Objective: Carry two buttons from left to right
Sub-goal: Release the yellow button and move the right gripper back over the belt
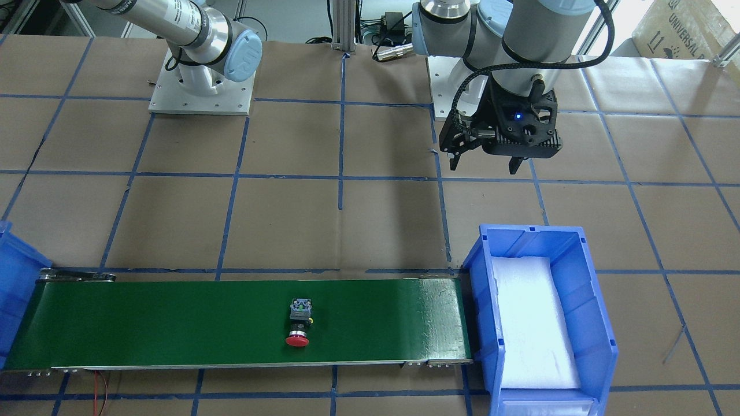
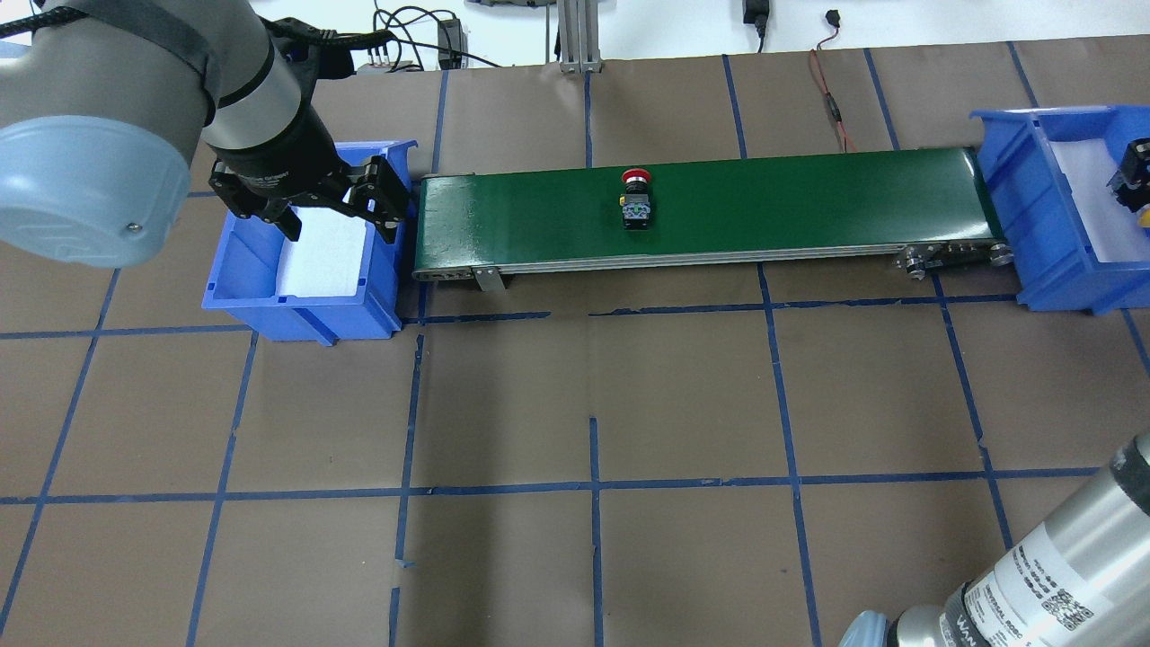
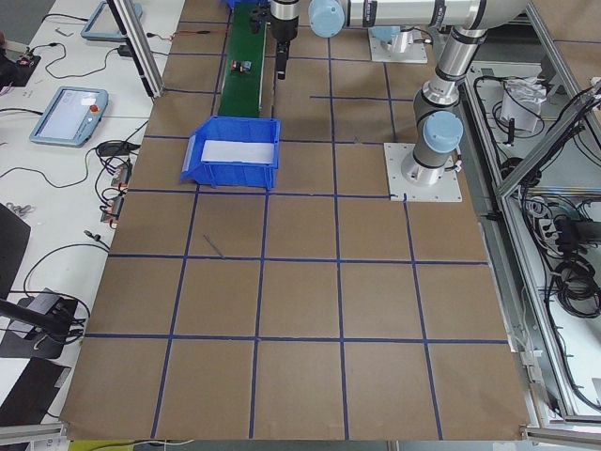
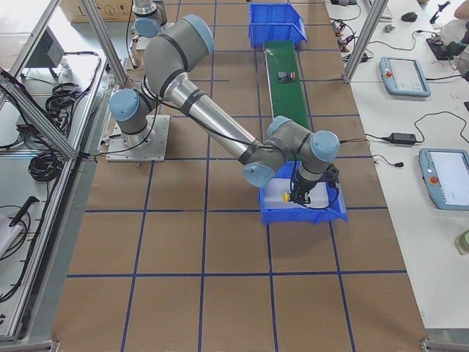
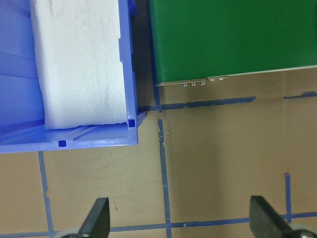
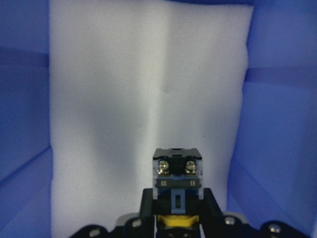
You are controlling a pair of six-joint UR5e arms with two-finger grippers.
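Observation:
The red button [image 1: 299, 325] lies on its side at the middle of the green conveyor belt [image 1: 173, 323]; it also shows in the overhead view [image 2: 636, 198]. My right gripper [image 6: 177, 201] is opening to let go of the yellow button [image 6: 177, 171] above the white foam [image 6: 124, 99] of the right blue bin [image 2: 1033, 225]. My left gripper [image 2: 337, 220] is open and empty, hovering over the table beside the left blue bin [image 2: 305, 310]. Its fingertips [image 5: 100, 216] show wide apart in the left wrist view.
The left blue bin [image 1: 598, 323] holds only white foam [image 1: 532, 323] and stands against one belt end; the right bin [image 1: 14, 271] stands against the other. Brown paper with blue tape lines covers the table. A red wire [image 2: 831, 94] lies behind the belt.

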